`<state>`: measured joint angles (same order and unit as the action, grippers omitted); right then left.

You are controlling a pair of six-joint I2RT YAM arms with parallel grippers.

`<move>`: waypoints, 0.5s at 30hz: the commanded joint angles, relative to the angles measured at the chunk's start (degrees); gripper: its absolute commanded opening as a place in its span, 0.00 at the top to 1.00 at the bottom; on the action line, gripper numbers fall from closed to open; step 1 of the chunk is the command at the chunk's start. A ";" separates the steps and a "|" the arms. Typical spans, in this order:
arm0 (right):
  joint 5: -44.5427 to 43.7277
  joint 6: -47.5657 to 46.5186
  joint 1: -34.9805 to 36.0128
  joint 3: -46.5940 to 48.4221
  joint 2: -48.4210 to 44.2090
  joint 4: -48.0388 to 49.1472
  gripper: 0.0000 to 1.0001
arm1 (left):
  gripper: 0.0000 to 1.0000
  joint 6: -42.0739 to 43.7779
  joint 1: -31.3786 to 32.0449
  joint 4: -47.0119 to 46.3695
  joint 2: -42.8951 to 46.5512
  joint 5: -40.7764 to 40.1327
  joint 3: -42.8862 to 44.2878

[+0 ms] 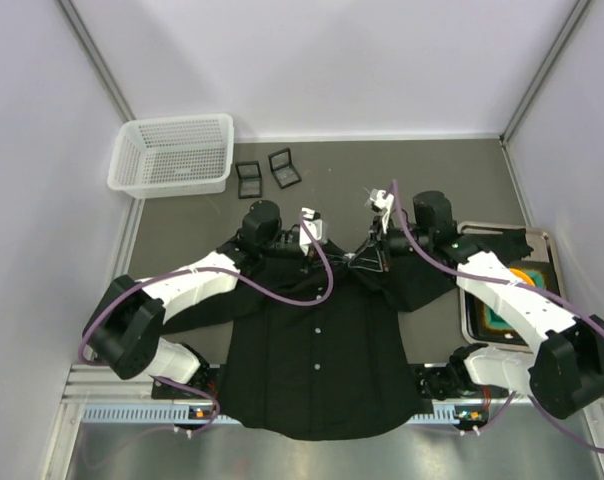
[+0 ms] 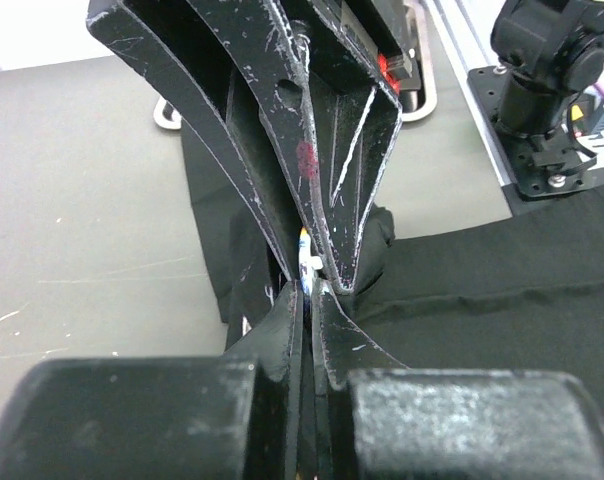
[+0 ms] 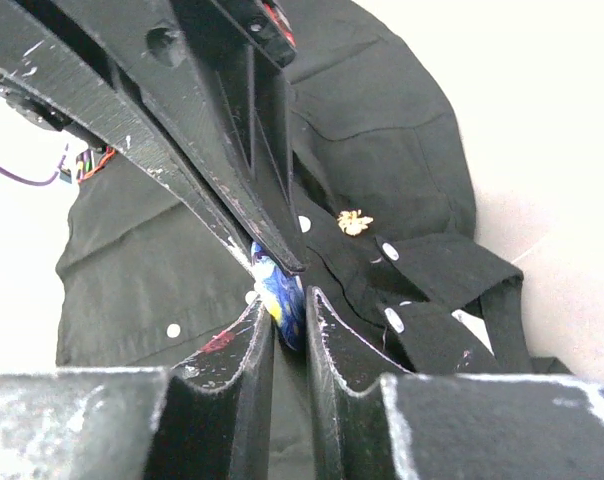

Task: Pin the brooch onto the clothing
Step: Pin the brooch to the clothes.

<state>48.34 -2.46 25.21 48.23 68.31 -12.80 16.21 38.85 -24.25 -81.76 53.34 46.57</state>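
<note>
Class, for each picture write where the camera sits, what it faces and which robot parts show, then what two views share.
Left wrist: on the left arm, facing the base of the right arm across the shirt; shows the left gripper shut, the right gripper opposite.
Right wrist: on the right arm, facing back over the shirt; its gripper pinches the brooch, the left gripper's tips at it.
Top: above and behind, looking down on both arms and shirt.
Shared: both wrist views show the grippers tip to tip.
</note>
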 commanded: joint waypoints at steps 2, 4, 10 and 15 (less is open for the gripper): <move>1.75 -3.94 -0.95 -2.87 -4.58 21.31 0.92 | 1.00 -4.16 3.95 -6.59 2.21 16.09 -1.12; 4.29 -5.71 -0.95 -4.10 -5.21 21.06 0.93 | 1.00 -4.78 3.87 -7.21 2.30 16.00 -1.65; 7.12 -6.78 -0.96 -4.72 -5.91 20.62 1.00 | 1.00 -6.27 3.42 -7.21 1.95 15.92 -1.48; 7.91 -5.19 -1.13 -3.49 -4.68 18.60 1.00 | 0.96 -9.26 3.34 -8.09 2.48 14.52 -1.83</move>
<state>56.93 -7.29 24.69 42.28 63.48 -4.71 10.50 38.85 -28.93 -81.49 59.11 45.45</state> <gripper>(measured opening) 0.117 0.027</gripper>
